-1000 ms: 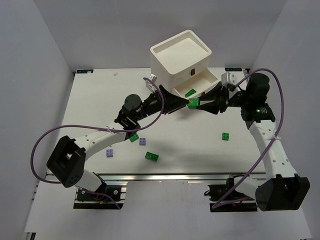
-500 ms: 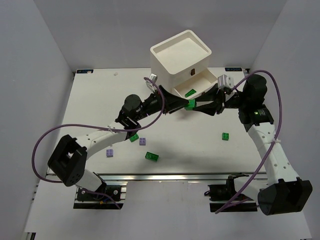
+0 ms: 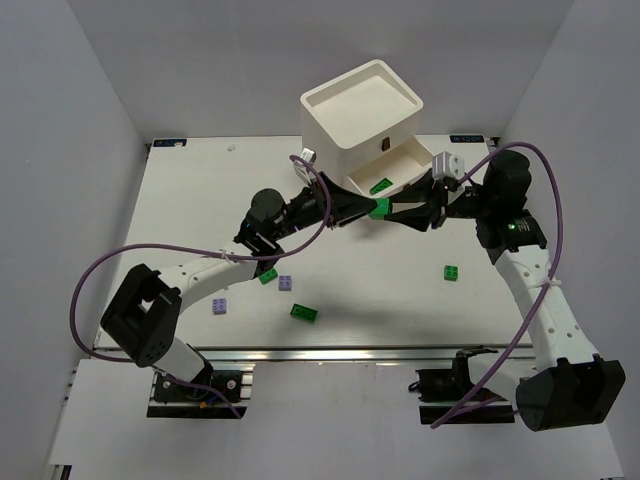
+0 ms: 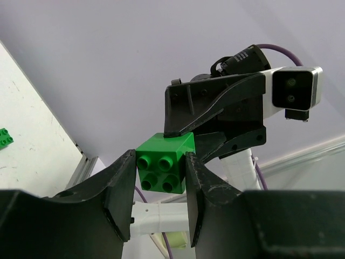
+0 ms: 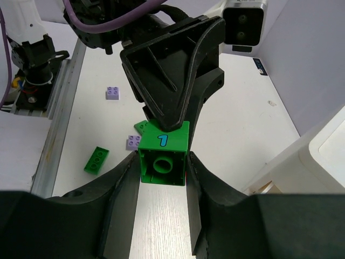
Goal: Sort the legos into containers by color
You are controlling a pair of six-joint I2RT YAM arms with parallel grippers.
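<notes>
Left hand (image 4: 160, 175) has closed since a second ago; its fingers now clamp two opposite sides of the green brick (image 3: 380, 207). Right hand (image 5: 161, 167) has held its grip on the other two sides, so both hold it mid-air, fingertip to fingertip. Brick is square, so no long axis; studs face the left wrist. Open drawer (image 3: 412, 163) lies just beyond both hands, one green brick already inside. Likely next: right lets go and backs out to its own side, where there is open surface (image 3: 400, 290). Drawer's front wall is the edge to clear.
</notes>
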